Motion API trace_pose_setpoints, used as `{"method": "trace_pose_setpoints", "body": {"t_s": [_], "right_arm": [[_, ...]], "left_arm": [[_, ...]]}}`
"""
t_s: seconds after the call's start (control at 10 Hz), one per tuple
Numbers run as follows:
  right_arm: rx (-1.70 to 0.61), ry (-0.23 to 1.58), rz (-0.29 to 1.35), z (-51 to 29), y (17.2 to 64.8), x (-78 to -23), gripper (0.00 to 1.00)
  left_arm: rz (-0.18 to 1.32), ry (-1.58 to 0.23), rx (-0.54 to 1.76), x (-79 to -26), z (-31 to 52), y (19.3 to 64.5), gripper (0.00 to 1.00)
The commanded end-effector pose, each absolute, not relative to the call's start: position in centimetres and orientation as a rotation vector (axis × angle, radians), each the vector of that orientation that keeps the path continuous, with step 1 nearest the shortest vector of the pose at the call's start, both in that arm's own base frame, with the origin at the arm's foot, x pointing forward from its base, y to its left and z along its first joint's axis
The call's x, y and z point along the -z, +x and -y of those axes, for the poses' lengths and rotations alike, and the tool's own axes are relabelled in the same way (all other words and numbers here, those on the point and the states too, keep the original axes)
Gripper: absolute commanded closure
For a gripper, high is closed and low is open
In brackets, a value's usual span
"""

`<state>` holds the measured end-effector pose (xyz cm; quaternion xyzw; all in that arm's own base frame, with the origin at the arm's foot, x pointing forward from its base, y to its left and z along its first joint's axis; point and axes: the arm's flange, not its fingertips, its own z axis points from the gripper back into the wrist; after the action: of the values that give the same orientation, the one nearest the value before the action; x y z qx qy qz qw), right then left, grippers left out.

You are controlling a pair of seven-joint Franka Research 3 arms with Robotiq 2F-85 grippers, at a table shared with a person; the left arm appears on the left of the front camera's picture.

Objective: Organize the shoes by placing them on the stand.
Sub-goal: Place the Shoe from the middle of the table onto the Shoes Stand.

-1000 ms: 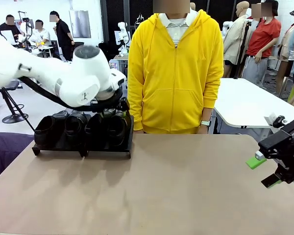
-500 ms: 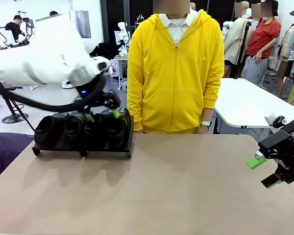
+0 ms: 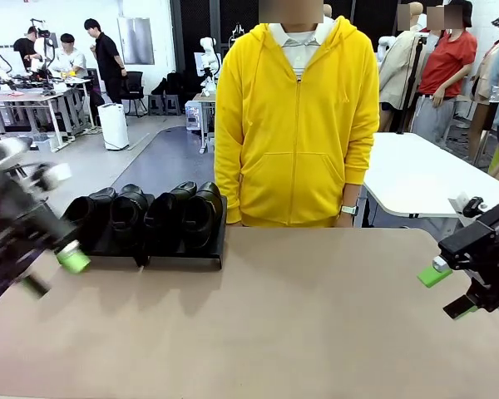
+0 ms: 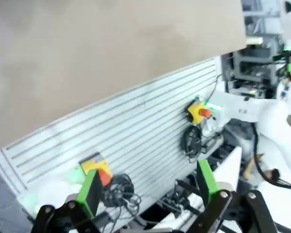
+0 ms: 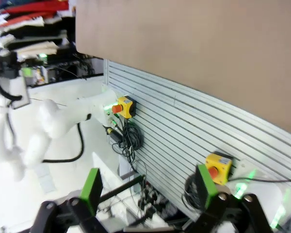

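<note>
the left gripper (image 3: 46, 270) is blurred at the left edge of the table (image 3: 299, 324), its green pads (image 4: 90, 190) wide apart with nothing between them, just in front of the stand (image 3: 179, 257). the right gripper (image 3: 449, 291) hangs at the right edge of the table, also spread wide and empty. the four shoes (image 3: 191, 218) sit side by side on the stand at the far left of the table, and a person (image 3: 295, 125) in a yellow hoodie stands close behind it.
</note>
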<state>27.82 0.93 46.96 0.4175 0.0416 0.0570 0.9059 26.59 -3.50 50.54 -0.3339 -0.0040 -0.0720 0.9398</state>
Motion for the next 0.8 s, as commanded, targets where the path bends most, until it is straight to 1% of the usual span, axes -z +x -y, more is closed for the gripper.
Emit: {"method": "trace_pose_setpoints", "body": {"t_s": [0.0,0.1,0.2,0.7], "right_arm": [[-0.141,0.881,-0.075,-0.9,27.9,-47.0,0.0],[-0.141,0.881,-0.075,-0.9,27.9,-47.0,0.0],[-0.141,0.881,-0.075,-0.9,27.9,-47.0,0.0],[-0.141,0.881,-0.075,-0.9,27.9,-47.0,0.0]], "left_arm": [[0.131,-0.735,0.01,-48.7,0.2,20.0,0.0],[0.187,-0.77,0.016,-46.9,-0.3,19.3,0.0],[0.057,-0.724,0.087,-51.2,0.6,24.1,0.0],[0.057,-0.724,0.087,-51.2,0.6,24.1,0.0]]}}
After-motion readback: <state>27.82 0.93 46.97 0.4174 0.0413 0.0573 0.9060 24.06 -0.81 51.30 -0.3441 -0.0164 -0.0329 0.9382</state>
